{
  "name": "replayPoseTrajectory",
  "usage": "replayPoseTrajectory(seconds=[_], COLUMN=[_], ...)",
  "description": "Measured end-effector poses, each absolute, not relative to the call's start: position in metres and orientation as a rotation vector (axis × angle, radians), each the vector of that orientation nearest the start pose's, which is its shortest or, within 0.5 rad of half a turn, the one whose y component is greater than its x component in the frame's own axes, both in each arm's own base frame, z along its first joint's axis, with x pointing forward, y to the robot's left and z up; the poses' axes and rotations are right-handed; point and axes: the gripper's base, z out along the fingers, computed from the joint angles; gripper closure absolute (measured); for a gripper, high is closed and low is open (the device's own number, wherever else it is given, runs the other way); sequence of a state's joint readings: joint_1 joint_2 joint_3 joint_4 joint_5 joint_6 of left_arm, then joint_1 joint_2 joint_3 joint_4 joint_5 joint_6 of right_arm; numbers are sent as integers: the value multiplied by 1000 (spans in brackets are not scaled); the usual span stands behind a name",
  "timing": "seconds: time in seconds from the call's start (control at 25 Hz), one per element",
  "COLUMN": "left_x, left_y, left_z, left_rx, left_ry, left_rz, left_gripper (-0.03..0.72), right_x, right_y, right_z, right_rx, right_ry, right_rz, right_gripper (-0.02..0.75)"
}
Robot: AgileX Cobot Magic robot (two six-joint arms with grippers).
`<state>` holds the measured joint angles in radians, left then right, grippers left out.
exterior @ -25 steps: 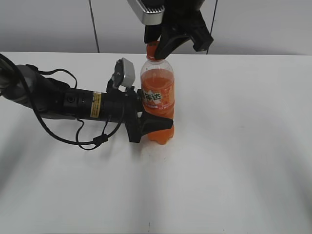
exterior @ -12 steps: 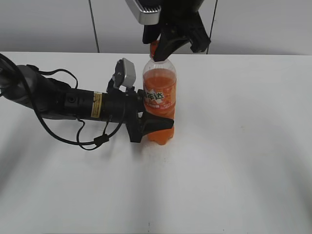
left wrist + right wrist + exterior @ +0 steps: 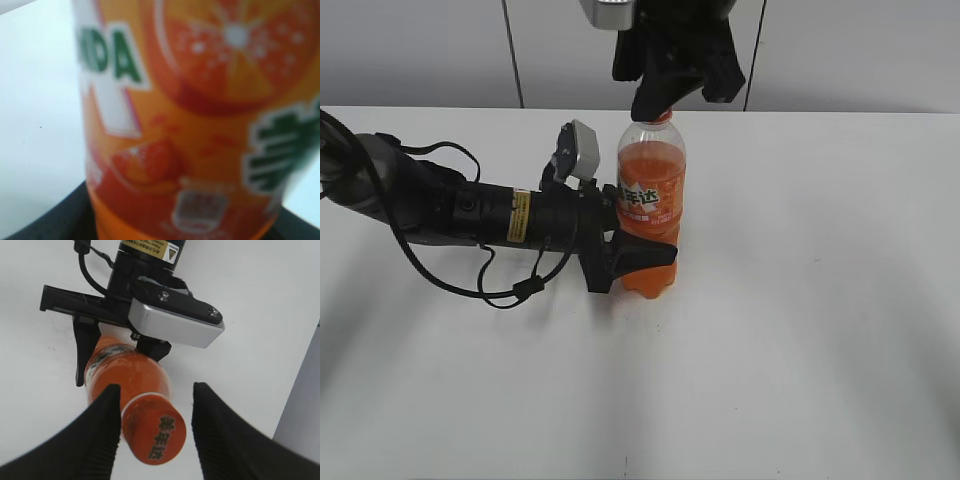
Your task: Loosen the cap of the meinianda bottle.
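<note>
The left arm is a black tube bearing a yellow label, looped black cables and a silver-grey camera block, ending in black, broad, curved gripper fingers.

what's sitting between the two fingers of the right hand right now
In the right wrist view, the orange cap of the meinianda bottle sits between the right hand's fingers, near the left one, with a bare gap on the other side.

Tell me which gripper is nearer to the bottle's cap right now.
Right. The right gripper hangs just above the bottle, its fingers flanking the cap with a gap on one side. The left gripper clamps the meinianda bottle low on its body, well below the cap.
</note>
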<state>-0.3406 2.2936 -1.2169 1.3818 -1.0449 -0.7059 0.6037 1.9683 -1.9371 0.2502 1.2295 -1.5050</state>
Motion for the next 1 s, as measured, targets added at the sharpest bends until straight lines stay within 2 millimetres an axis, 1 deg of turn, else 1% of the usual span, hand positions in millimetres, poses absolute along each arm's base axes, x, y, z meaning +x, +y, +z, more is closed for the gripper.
replayPoseTrajectory(seconds=[0.2,0.44,0.6,0.72,0.8,0.92,1.0], left_x=[360,360,360,360,360,360,360], left_y=[-210,-210,-210,-210,-210,-210,-210], left_z=[82,82,82,82,82,82,82], left_rx=[1292,1293,1293,1293,1293,1293,1293], left_ry=[1594,1594,1595,1595,1595,1595,1595], left_rz=[-1023,-1023,-1022,-1022,-1022,-1022,-1022], left_gripper=[280,280,280,280,280,280,280], right_x=[330,319,318,319,322,326,328], right_y=[260,262,262,260,257,252,248], right_z=[345,368,372,370,369,367,366], right_rx=[-2155,-1817,-1591,-1299,-1100,-836,-685], right_ry=[1471,1778,2001,2259,2398,2540,2598], right_rz=[166,400,511,572,576,536,509], right_gripper=[384,384,384,384,384,384,384])
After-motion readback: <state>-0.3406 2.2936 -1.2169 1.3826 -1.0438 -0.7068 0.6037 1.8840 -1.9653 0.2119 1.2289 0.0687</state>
